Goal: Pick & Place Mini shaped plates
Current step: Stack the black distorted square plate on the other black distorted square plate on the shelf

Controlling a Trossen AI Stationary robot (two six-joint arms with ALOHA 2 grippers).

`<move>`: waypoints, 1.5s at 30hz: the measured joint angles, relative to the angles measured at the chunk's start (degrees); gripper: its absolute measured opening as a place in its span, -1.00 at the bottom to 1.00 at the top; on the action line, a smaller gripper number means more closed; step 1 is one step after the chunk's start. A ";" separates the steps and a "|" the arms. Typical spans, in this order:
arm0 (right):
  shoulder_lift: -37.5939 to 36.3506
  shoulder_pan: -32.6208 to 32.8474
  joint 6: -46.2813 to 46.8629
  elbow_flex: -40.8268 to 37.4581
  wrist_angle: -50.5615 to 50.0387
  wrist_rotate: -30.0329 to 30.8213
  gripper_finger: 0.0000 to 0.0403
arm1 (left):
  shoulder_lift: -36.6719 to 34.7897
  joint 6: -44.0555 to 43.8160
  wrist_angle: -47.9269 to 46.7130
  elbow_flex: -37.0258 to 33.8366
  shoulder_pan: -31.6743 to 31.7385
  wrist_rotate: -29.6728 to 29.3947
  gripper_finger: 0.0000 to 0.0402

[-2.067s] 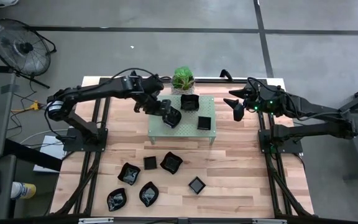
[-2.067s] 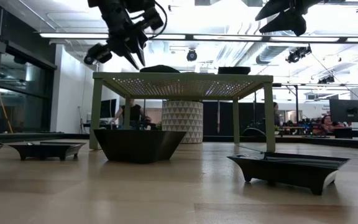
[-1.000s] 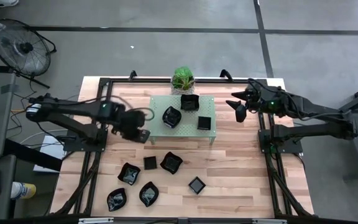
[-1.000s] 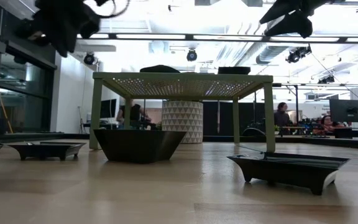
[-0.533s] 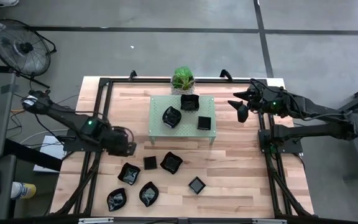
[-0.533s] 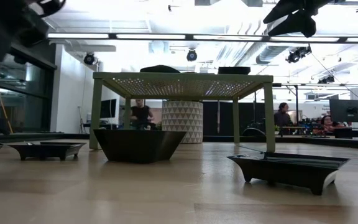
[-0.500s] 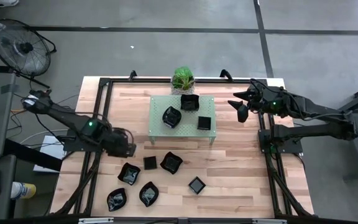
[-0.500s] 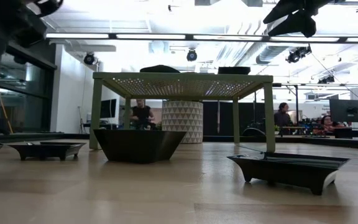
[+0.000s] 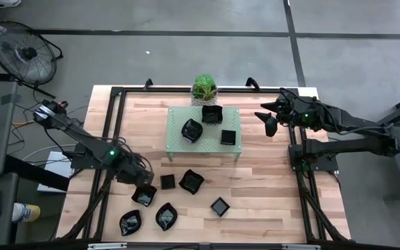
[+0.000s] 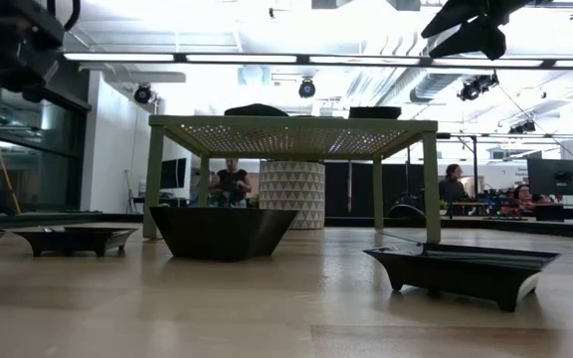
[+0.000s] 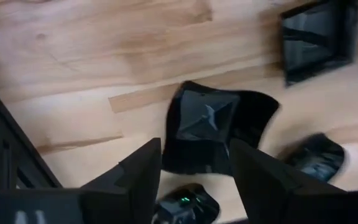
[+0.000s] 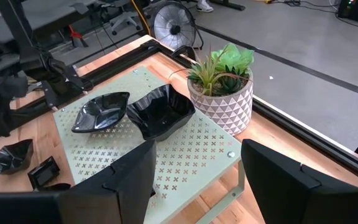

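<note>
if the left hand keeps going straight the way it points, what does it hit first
Probably the black wavy-edged plate framed between the open left hand fingers, with the wooden table beneath it; depth is unclear.

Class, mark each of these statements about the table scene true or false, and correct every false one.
1. Three black plates sit on the pale green rack. True.
2. The left gripper holds a plate above the rack. False: it is open and empty, low over a wavy-edged plate on the wooden table.
3. The right gripper is beside the rack, off its right end, holding nothing. True.
4. The potted plant stands among the plates at the table's near edge. False: it stands behind the rack, at the far edge.
5. Six plates lie on the tabletop in front of the rack. True.
</note>
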 joint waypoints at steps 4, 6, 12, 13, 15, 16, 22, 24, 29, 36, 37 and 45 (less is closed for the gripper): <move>0.02 0.00 0.17 0.00 0.00 0.00 0.15 | 3.78 1.02 0.31 0.00 0.00 1.21 -0.05; 0.02 0.00 0.43 0.00 0.00 0.00 0.15 | 5.57 1.34 0.99 0.00 0.00 2.15 -0.05; 0.02 0.02 1.34 0.00 0.02 -0.11 0.15 | 9.06 1.58 2.23 0.00 0.02 1.95 -0.05; 0.02 0.02 1.47 0.00 0.02 -0.13 0.15 | 9.45 1.63 2.66 -0.11 0.02 1.36 -0.05; 0.02 0.02 1.55 0.00 0.02 -0.18 0.15 | 9.57 1.55 5.84 -1.76 0.02 1.00 -0.05; 0.02 0.02 1.53 0.00 0.02 -0.22 0.15 | 9.56 1.42 8.00 -3.16 0.02 1.02 -0.05; 0.02 0.04 2.15 0.00 -0.03 -1.44 0.15 | 9.58 -0.14 11.37 -6.80 0.02 1.21 -0.05; 0.03 0.04 2.31 0.00 -0.07 -1.76 0.15 | 9.56 0.04 11.41 -6.80 0.02 1.16 -0.05; 0.03 0.04 2.62 0.00 -0.15 -1.93 0.15 | 9.56 1.72 11.43 -6.93 0.04 2.59 -0.05; 0.04 0.04 2.62 0.00 -0.22 -1.62 0.15 | 9.56 2.73 12.00 -6.95 0.04 3.84 -0.21; 0.02 0.04 2.62 0.00 -0.22 -1.58 0.15 | 9.56 2.93 11.93 -6.95 0.04 4.10 -0.25; 0.04 0.04 2.60 0.00 -0.22 -1.53 0.15 | 9.56 3.00 11.92 -6.95 0.02 5.60 -0.66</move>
